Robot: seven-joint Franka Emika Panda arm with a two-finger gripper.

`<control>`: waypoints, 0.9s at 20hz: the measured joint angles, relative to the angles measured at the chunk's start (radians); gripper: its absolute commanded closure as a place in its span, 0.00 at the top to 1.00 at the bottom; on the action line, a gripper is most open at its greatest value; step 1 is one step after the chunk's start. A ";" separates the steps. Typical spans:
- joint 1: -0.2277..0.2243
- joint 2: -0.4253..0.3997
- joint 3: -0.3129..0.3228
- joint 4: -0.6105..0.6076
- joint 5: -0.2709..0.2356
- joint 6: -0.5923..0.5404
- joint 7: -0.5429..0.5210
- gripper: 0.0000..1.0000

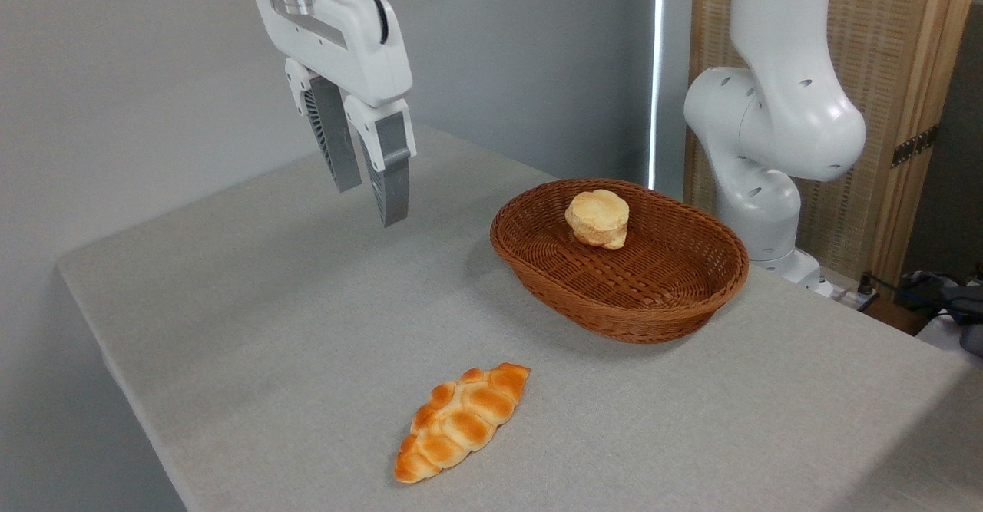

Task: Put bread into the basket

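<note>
Grey cloth covers the bench (307, 328) on my feed, with a plain grey wall behind it and a slatted wooden screen (898, 74) off to the right.

On my screen the bread (597, 218) — a pale-yellow, lumpy bun with a lightly browned top — sits inside the basket (614, 320), resting on the woven floor toward the far side, close to the back rim and a little tilted. I see nothing touching it but the wicker. The basket itself is oval, shallow, reddish-brown, and stands on the right half of the bench, near the white base of the arm (768, 136).

Well to the left of the basket and high above the cloth hangs the end effector (372, 205). Its two grey ribbed fingers (388, 170) point downward with a wide gap showing between them, and I see nothing held there — it is released and empty, clear of both the basket and the bun.

Nearer to my camera, on bare cloth and well apart from the basket, lies a braided loaf (461, 422), orange-brown with pointed ends, set diagonally across the front of the bench.
</note>
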 measured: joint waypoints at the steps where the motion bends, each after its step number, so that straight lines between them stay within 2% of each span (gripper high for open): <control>1: 0.004 0.001 -0.007 -0.001 0.003 0.000 0.000 1.00; 18: 0.020 -0.004 -0.009 -0.053 0.016 0.021 0.000 1.00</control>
